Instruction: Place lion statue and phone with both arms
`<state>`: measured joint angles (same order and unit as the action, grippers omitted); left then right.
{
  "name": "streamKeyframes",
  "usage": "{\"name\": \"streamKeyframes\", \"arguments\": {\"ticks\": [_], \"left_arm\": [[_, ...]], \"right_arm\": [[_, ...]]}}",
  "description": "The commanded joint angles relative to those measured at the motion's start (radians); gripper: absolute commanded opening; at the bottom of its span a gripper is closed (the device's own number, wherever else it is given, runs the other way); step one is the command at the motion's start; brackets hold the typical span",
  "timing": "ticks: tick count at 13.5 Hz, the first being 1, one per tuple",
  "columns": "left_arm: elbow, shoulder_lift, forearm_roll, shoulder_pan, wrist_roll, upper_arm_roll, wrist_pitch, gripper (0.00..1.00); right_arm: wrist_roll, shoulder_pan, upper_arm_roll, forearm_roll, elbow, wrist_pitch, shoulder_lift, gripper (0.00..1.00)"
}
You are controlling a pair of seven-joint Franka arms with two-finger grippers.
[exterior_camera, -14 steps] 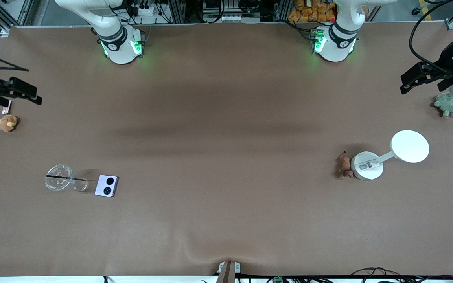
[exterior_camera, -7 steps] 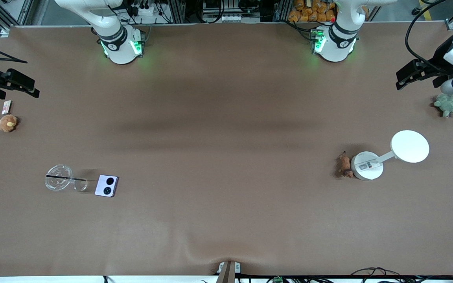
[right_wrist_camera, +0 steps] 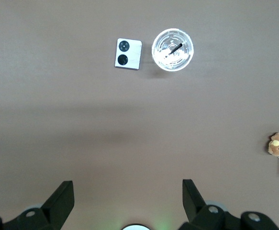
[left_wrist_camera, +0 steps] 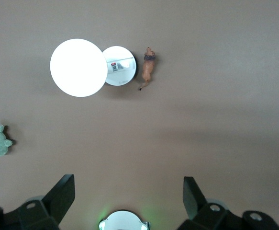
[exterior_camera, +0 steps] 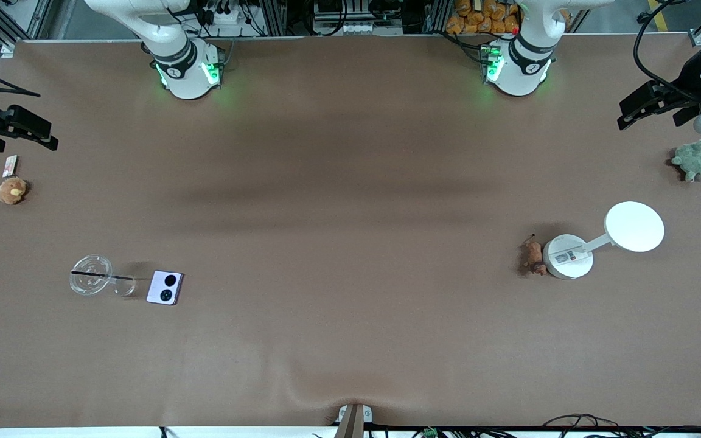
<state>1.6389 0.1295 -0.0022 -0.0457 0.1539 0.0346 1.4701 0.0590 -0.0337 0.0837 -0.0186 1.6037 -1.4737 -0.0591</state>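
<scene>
Table [exterior_camera: 350, 182] in the front view carries both task things, well apart. The phone [exterior_camera: 165, 288] lies toward the right arm's end, just beside a clear glass dish [exterior_camera: 90, 283]; the lion statue [exterior_camera: 532, 255] lies toward the left arm's end, touching or nearly touching the base of a white lamp [exterior_camera: 569, 257]. Both grippers hang high at the table's ends — the right gripper [exterior_camera: 19, 128] above a small card [exterior_camera: 10, 164] and an orange-brown plush toy [exterior_camera: 11, 190], the left gripper [exterior_camera: 655, 109] near a green plush turtle [exterior_camera: 694, 160].

Left wrist view: the left gripper [left_wrist_camera: 127, 199] has its fingers spread wide and empty, looking down on the lion statue [left_wrist_camera: 148, 69] by the lamp [left_wrist_camera: 79, 68].

Right wrist view: the right gripper [right_wrist_camera: 127, 199] is likewise spread and empty — the phone [right_wrist_camera: 128, 54] and the dish [right_wrist_camera: 172, 49] lie below. Each arm seems posted to its own thing.
</scene>
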Motion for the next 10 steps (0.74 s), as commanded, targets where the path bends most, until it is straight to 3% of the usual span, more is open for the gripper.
{"name": "streamKeyframes", "arguments": {"ticks": [1, 10], "left_arm": [[0.010, 0.022, -0.019, 0.004, -0.002, 0.007, -0.016, 1.00], [-0.030, -0.010, -0.019, 0.003, 0.001, 0.005, -0.016, 1.00]], "right_arm": [[-0.016, 0.018, -0.018, 0.019, 0.002, 0.016, -0.022, 1.00], [-0.016, 0.018, -0.019, 0.019, -0.004, 0.016, -0.018, 1.00]]}}
